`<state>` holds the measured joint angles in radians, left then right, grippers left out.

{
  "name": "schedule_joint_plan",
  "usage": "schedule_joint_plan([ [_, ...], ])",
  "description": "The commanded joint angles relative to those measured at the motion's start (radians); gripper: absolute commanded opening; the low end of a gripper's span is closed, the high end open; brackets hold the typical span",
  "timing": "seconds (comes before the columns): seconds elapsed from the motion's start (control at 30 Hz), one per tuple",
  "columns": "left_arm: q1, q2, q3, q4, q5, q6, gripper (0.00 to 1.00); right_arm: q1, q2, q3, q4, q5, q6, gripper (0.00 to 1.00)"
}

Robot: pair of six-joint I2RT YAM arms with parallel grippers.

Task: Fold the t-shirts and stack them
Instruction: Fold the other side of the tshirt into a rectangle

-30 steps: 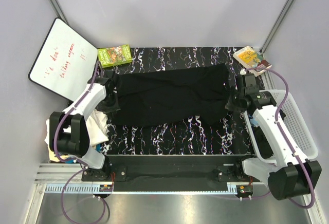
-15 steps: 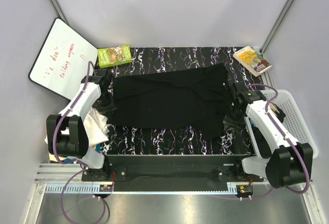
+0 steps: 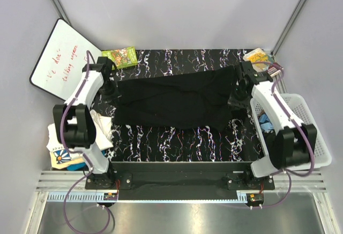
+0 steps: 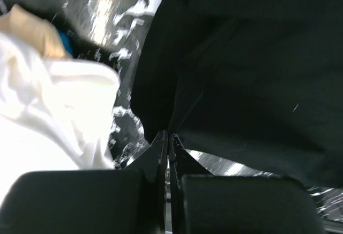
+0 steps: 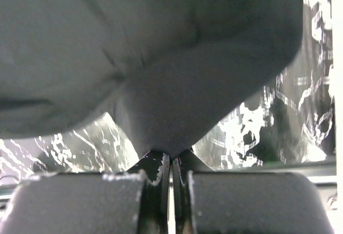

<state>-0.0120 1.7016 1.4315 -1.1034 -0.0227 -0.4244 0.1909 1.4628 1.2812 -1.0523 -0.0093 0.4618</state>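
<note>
Spanning mid-frame, the black t-shirt point(image 3: 177, 102) is clamped at opposite ends by the left jaws and right jaws.

Seen from above, the left hand point(image 4: 167, 139) and the right hand point(image 5: 170, 161) reached out past their own wrist housings, so their jaws were in sight there. The left wrist view was smeared. In it the black t-shirt point(image 4: 252, 67) ran off the top and right edges, and the white cloth point(image 4: 48, 116) was glared out and cut by the left edge. In the right wrist view the shirt ran past the top and left edges. The red writing on the whiteboard point(image 3: 61, 62) could be read in part. The right arm covered much of the basket point(image 3: 316, 132).
</note>
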Motion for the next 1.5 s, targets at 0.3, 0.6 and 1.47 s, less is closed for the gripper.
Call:
schedule_joint_plan([
  [0.3, 0.060, 0.346, 0.326, 0.024, 0.124, -0.047, 0.00, -0.067, 0.381, 0.385, 0.075, -0.050, -0.120, 0.00],
  [0.6, 0.063, 0.422, 0.451, -0.019, 0.071, -0.033, 0.94, -0.090, 0.642, 0.714, 0.095, -0.176, -0.077, 0.00],
  [1.47, -0.006, 0.276, 0.314, 0.046, -0.034, 0.127, 0.92, -0.146, 0.729, 0.830, 0.155, -0.282, 0.023, 0.64],
])
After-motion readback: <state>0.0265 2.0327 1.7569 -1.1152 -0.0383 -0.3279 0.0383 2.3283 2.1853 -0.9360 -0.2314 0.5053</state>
